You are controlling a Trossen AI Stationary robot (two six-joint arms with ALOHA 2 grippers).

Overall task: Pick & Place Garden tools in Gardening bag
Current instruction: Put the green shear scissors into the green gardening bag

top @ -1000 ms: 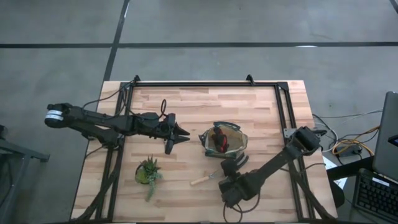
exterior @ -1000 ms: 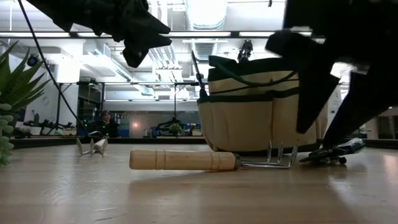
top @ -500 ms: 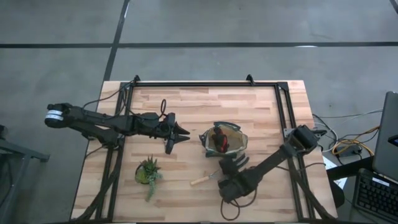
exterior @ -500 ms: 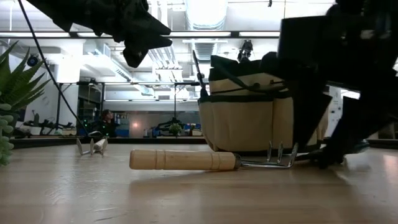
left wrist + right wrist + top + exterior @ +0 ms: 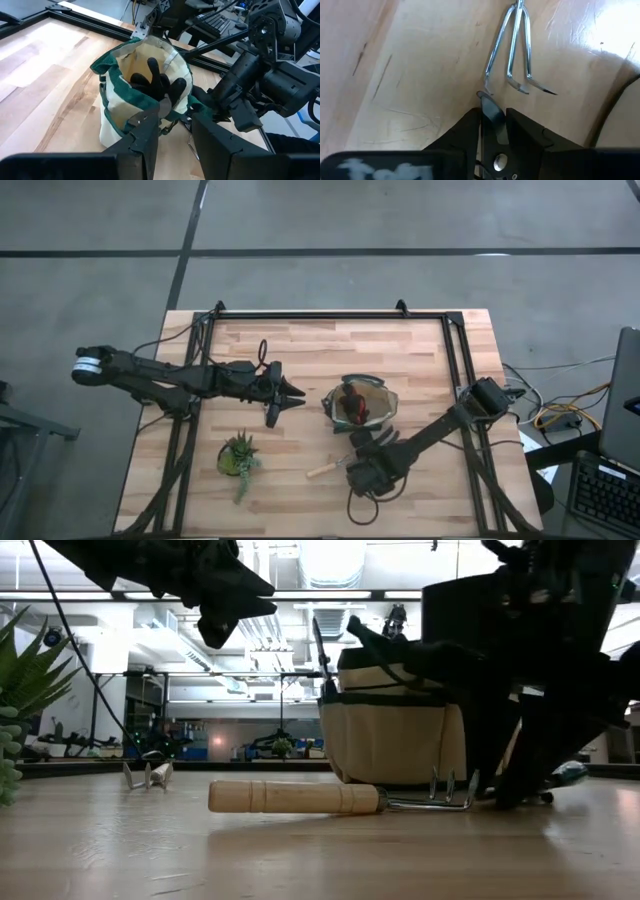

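My right tool [image 5: 492,131] is pinching the shears [image 5: 491,111] beside the bag [image 5: 362,404]; next, lift and drop in.

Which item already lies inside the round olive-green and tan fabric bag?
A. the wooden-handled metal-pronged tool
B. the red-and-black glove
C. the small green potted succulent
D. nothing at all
B: the high view shows the red-and-black glove inside the round olive-green and tan fabric bag, while the wooden-handled metal-pronged tool and the small green potted succulent rest on the wooden table.
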